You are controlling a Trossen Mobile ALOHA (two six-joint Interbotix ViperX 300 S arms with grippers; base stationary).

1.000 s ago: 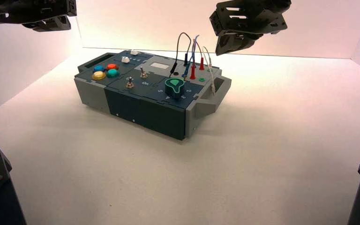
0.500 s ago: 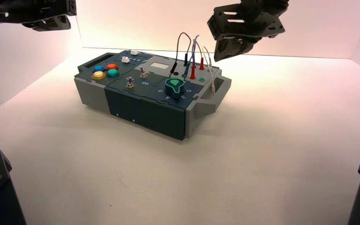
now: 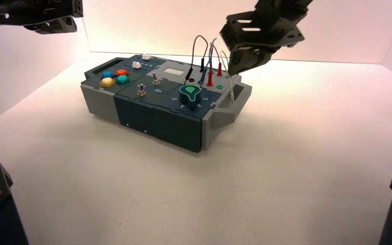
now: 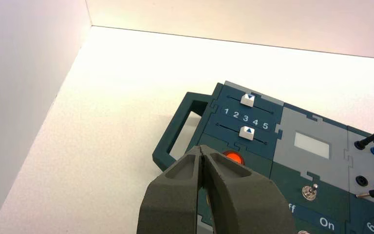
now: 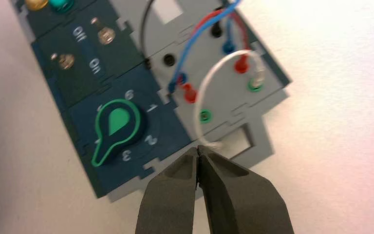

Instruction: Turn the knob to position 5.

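Right pincer (image 5: 197, 152) fully closed, empty, above the box's (image 5: 268, 105) handle end, near knob (image 5: 117, 127).

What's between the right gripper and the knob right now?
In the high view, the right gripper hangs over the box's wired end. Between it and the knob stand the red plugs and looping wires; nothing else.

The right gripper (image 3: 240, 69) hangs at about one o'clock in the high view, its wrist tilted so the fingers (image 5: 175, 190) point down and toward seven o'clock; the fingertips meet with no gap; the left gripper (image 4: 202, 152) sits parked high at eleven o'clock, its fingers pressed together, nothing between them.
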